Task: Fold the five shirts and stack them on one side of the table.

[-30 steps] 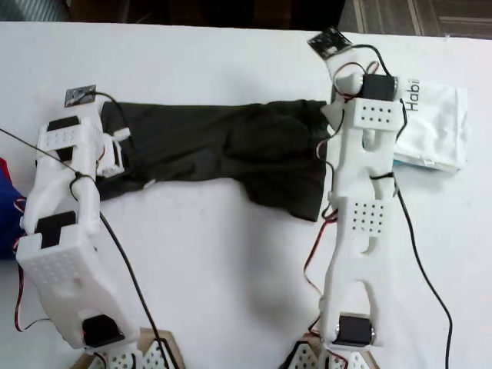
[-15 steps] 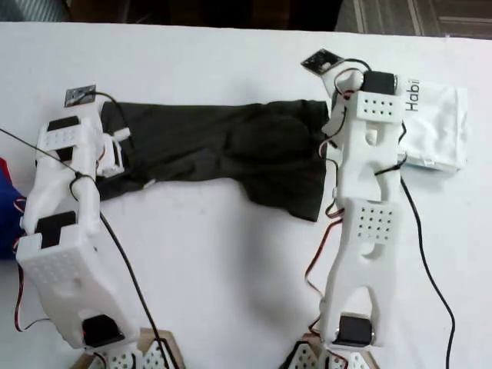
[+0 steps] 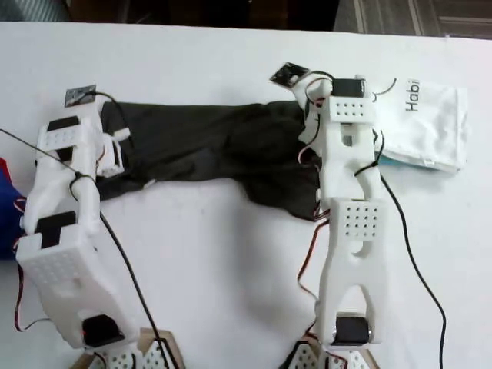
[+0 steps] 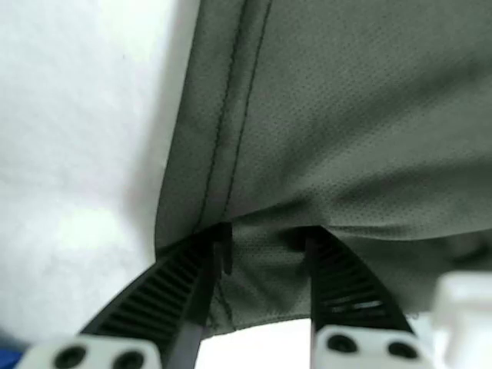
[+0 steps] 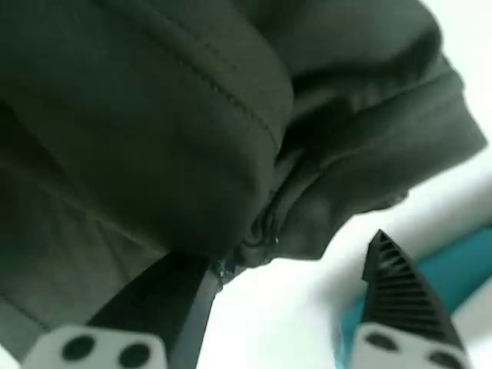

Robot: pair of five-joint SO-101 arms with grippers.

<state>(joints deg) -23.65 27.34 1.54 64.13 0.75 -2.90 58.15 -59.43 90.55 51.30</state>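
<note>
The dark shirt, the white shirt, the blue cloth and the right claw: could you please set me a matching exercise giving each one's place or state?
Things:
1. dark shirt
2. white shirt
3. blue cloth
4. right claw

Places or states:
A. folded, near the right edge of the table
B. open, at one end of the dark shirt
C. spread across the table's middle
D. at the table's left edge

Pairs: 1-C, 2-A, 3-D, 4-B.

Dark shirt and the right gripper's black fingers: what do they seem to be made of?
Dark shirt: apparently a thin synthetic sports knit, matte; fine pinhole weave and stitched hem show in the left wrist view. Right gripper: its fingers look like matte black plastic with moulded or printed ridges.
</note>
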